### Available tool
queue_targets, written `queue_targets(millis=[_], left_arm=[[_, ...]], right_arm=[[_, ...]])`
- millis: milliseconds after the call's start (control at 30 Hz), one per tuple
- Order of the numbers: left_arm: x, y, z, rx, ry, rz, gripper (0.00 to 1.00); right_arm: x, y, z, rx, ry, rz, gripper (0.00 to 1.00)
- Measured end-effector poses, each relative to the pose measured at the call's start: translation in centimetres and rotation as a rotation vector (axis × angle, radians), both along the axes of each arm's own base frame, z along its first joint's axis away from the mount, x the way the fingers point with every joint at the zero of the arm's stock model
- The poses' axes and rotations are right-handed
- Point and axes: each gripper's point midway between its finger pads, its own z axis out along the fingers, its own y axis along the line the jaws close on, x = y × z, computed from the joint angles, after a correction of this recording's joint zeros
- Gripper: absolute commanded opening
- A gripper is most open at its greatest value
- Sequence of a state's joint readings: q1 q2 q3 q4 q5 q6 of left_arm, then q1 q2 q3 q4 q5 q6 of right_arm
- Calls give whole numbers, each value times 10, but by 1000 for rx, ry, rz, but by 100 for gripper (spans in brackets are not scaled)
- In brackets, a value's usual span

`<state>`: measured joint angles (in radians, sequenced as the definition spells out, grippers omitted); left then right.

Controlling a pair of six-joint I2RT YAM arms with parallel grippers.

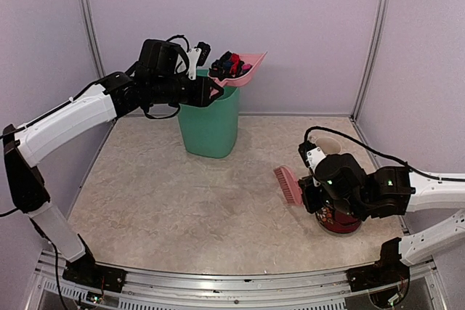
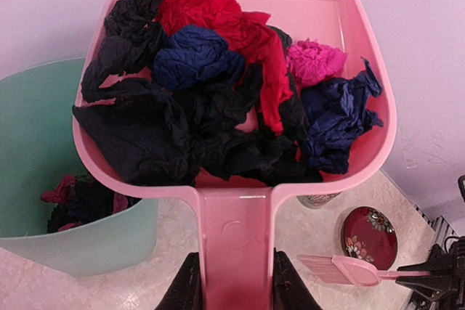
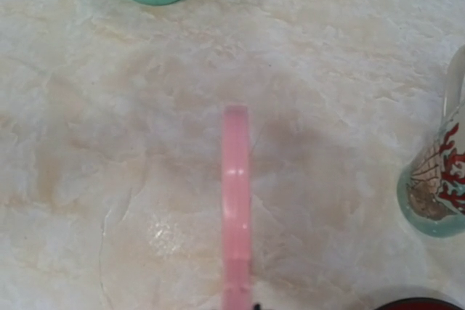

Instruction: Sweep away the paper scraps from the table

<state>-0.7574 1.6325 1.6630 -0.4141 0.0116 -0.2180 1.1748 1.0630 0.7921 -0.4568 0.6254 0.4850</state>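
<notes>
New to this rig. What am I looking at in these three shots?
Two robot arms are bolted at the near edge of a table. The overhead picture looks down from behind them. The other two come from a camera on each wrist. The left tool grips the handle of a pink dustpan loaded with crumpled paper scraps, raised by the top of a green bin that already holds some. The right tool is shut on a pink brush, held out over the table. A patterned cup and a dark red dish stand near the right arm.
</notes>
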Motion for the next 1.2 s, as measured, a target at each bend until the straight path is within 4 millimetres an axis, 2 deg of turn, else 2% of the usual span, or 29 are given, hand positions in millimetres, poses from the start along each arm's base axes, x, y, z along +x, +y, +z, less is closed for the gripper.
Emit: queue_targets(millis=[100, 233, 433, 767, 967, 1200], left_arm=[[15, -2, 2, -37, 35, -27, 0], [26, -2, -7, -89, 120, -75, 0], [35, 6, -12, -197, 245, -125, 0], [44, 23, 12, -438, 365, -230, 0], [54, 35, 7, -592, 483, -285, 0], [60, 36, -1, -757, 616, -356, 0]], right_arm=[[0, 0, -1, 1, 0, 2, 0], [-1, 0, -1, 10, 0, 5, 0], [-2, -1, -1, 16, 1, 10, 0], [-3, -2, 4, 34, -5, 10, 0], [-3, -2, 5, 41, -5, 9, 0], [-3, -2, 4, 56, -5, 5, 0]])
